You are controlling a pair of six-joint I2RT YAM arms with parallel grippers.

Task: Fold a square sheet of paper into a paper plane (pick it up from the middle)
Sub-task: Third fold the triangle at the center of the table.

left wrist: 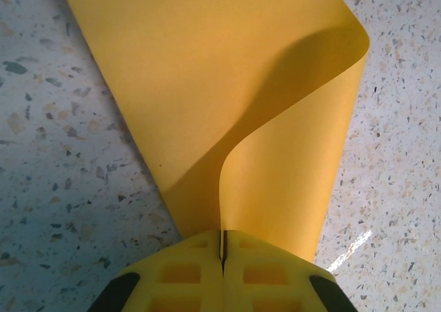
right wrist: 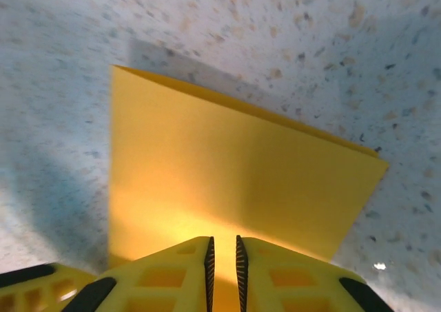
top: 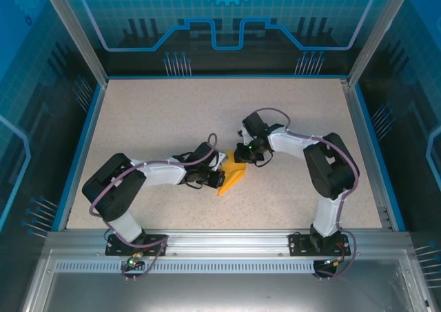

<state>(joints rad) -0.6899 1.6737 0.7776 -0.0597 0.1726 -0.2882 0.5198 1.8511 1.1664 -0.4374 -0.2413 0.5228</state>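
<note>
- My left gripper (left wrist: pixel 222 246) is pressed tight on the near edge of the thin orange-yellow sheet of paper (left wrist: pixel 207 85), pinching it.
- The paper rises from that pinch and curls over at the top right. It sits near the middle of the speckled worktop (left wrist: pixel 55 133), between my two grippers.
- My right gripper (right wrist: pixel 223 250) has its fingers almost together, with a thin slit between them. The paper's edge runs in under them, but they are not nipping it yet.
- I think the step now is making a fold.
- To do it well, I should grip firmly on the left and bring the curled part over slowly, so the edges line up.
- Then I should press flat along the bend.
- If I pull hard, the thin paper could tear or slide crooked.
</note>
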